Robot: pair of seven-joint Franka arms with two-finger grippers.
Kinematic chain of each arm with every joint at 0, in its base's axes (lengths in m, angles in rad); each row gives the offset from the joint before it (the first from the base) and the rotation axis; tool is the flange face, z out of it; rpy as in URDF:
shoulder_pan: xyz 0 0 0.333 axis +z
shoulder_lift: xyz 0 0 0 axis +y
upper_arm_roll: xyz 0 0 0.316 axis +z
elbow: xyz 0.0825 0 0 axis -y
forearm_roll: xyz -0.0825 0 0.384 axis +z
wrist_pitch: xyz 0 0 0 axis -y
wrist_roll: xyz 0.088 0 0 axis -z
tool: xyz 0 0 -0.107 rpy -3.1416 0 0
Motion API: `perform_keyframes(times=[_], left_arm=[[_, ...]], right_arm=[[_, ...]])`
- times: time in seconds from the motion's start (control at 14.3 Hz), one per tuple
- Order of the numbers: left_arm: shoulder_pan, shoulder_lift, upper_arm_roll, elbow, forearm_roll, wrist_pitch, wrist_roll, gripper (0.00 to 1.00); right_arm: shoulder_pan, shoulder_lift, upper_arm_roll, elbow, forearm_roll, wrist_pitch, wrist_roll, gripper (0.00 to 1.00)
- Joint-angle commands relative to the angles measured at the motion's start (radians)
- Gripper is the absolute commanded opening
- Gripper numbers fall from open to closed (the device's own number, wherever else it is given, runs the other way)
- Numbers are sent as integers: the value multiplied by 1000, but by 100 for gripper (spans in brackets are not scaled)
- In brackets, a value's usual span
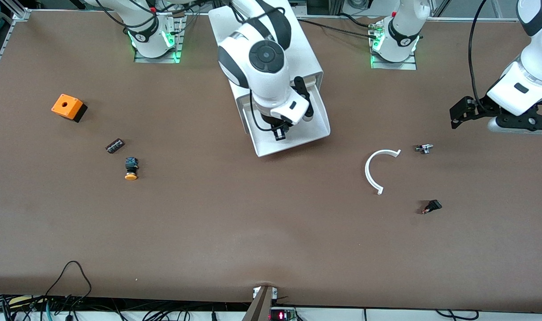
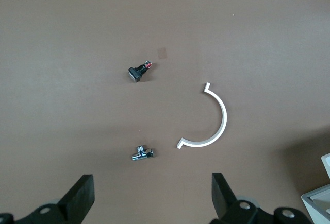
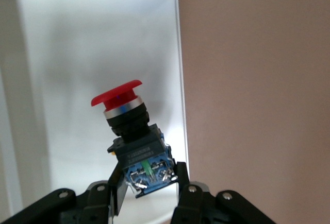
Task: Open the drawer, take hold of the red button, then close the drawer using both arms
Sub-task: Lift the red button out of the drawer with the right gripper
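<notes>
Drawer (image 1: 318, 127): pulled out of the white cabinet (image 1: 271, 44) toward the front camera; its white tray floor and rim show under the right arm.
Right gripper (image 1: 280, 133): hangs over the open drawer, fingers clamped on the button.
Button (image 3: 131, 141): held by its black-and-blue body between the right gripper's fingers (image 3: 116, 193), red cap pointing away from the wrist, above the drawer's white floor and close to the drawer's rim.
Left gripper (image 1: 469, 117): in the air well apart from the drawer, at the left arm's end of the table; fingers (image 2: 80, 198) spread wide with nothing between them; this arm waits.
White curved strip (image 1: 373, 171): on the table, nearer to the front camera than the drawer, toward the left arm's end.
Small metal fitting (image 1: 424, 148): just beside the curved strip, farther from the drawer.
Small black part (image 1: 431, 207): nearer to the front camera than the metal fitting.
Orange-capped button (image 1: 131, 169): on the table, well apart from the drawer, toward the right arm's end.
Orange cube (image 1: 68, 107): farther from the drawer than the orange-capped button.
Dark flat piece (image 1: 115, 146): between the cube and the orange-capped button.
</notes>
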Motion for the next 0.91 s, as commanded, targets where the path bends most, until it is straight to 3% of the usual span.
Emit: perform_keyframes(times=[0.0,0.49,0.84], left_arm=[[-1,-15,5,-3,-17,-30,-3,100],[7,10,-3,48,-43,-85,-30,100],[5,15,-3,52,-37,-85,-17,100]], right_arm=[[-51,-61,10,-2,13,-45,-13,26],[-192,-165,-1,-38,25,-36,28,26],[-283,-174,-14,-64,19,-33,154,25]])
